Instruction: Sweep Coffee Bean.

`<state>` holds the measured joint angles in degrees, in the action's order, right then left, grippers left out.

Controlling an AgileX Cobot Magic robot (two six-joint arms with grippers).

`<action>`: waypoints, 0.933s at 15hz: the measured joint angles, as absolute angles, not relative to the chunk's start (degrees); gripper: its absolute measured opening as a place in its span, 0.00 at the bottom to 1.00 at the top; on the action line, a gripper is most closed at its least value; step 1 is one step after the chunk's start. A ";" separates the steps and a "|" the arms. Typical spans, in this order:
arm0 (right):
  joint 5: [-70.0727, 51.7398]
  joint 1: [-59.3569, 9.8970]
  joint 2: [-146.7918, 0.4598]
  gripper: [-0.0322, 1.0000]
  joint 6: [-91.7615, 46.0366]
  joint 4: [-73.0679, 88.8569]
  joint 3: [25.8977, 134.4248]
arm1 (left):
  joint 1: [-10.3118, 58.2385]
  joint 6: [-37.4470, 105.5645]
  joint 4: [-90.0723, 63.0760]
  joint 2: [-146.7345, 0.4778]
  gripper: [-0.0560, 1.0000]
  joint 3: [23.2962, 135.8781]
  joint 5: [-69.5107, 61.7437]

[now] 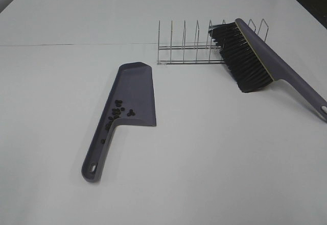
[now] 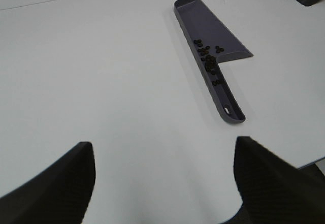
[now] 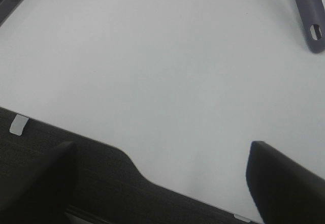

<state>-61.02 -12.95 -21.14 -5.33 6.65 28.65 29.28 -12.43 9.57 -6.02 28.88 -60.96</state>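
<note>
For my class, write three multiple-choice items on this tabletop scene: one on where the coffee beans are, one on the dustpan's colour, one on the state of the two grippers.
1. Where do the coffee beans lie?
A. In the dustpan
B. Under the wire rack
C. Among the brush bristles

2. What colour is the dustpan?
A. Red
B. Purple
C. Yellow

3. What state are the left gripper and right gripper in?
A. Both grip the brush
B. One holds the dustpan
C. Both open, holding nothing

Answers: 1 A, the beans cluster where pan meets handle. 2 B, it matches the brush's purple back. 3 C, both wrist views show spread fingers over bare table.
</note>
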 joint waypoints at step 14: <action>-60.85 3.50 0.00 0.80 -5.33 7.28 28.65 | 3.55 -12.43 9.51 0.17 0.73 28.82 -60.96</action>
